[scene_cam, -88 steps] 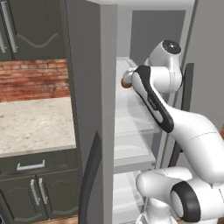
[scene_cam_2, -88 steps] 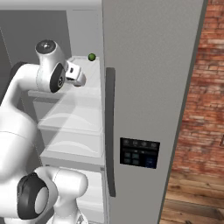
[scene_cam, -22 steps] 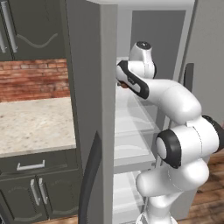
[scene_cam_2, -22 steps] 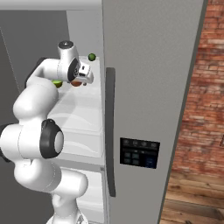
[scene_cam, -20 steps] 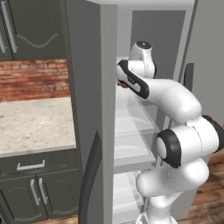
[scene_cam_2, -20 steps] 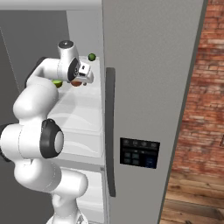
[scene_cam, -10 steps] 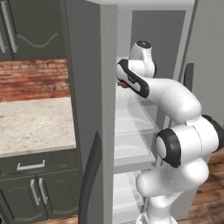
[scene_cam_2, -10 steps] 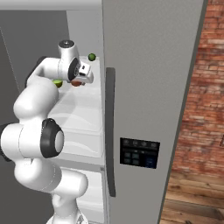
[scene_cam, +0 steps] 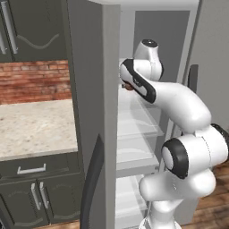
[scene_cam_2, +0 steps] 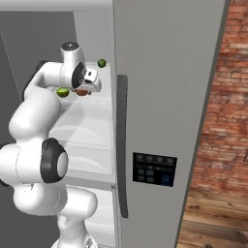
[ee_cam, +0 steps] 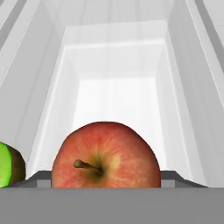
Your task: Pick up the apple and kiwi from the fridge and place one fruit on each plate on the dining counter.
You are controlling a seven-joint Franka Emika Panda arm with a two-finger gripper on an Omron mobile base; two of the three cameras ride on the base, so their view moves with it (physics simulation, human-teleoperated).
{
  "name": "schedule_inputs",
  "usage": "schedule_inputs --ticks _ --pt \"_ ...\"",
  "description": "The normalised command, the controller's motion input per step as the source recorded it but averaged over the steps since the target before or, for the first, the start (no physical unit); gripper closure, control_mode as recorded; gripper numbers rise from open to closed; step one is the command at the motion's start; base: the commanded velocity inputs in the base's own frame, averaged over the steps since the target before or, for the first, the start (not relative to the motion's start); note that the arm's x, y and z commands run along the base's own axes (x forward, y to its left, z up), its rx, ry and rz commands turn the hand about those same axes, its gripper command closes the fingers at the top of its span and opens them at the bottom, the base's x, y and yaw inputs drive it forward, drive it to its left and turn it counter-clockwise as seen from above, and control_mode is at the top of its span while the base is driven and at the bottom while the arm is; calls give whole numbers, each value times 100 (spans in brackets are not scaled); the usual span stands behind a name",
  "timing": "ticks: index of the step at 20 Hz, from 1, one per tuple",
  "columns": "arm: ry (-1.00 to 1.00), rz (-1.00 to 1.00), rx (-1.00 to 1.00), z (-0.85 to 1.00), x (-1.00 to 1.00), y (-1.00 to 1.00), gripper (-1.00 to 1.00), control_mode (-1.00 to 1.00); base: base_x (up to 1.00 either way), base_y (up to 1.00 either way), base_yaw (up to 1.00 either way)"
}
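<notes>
Where arm reaches into fridge [scene_cam: 107, 112], gripper [scene_cam_2: 86, 88] sits at apple [ee_cam: 106, 155] on upper shelf; jaws closed around it, apple held. Apple's stem points toward camera. Kiwi [ee_cam: 10, 164] just beside it.

Red apple [ee_cam: 105, 155] stem-forward on white fridge [scene_cam_2: 164, 97] shelf, green kiwi [ee_cam: 9, 165] beside

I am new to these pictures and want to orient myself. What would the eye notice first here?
First, the red apple close before the camera in the hand view, stem toward us, with the green kiwi at its left edge. Then the white arm reaching into the open fridge, its gripper at the apple on an upper shelf.
</notes>
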Motion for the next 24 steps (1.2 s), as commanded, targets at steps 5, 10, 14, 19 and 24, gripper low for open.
schedule_inputs --ticks 5,10,14,19,24 --pt "-22 0 0 17 -100 0 100 -100 0 0 0" --pt "-16 0 0 16 -100 0 100 -100 0 0 0" --pt "-4 0 0 8 -100 -1 100 -100 0 0 0" --pt "0 0 0 10 -100 -3 100 -100 0 0 0" --pt "0 0 0 17 -100 -9 100 -100 0 0 0"
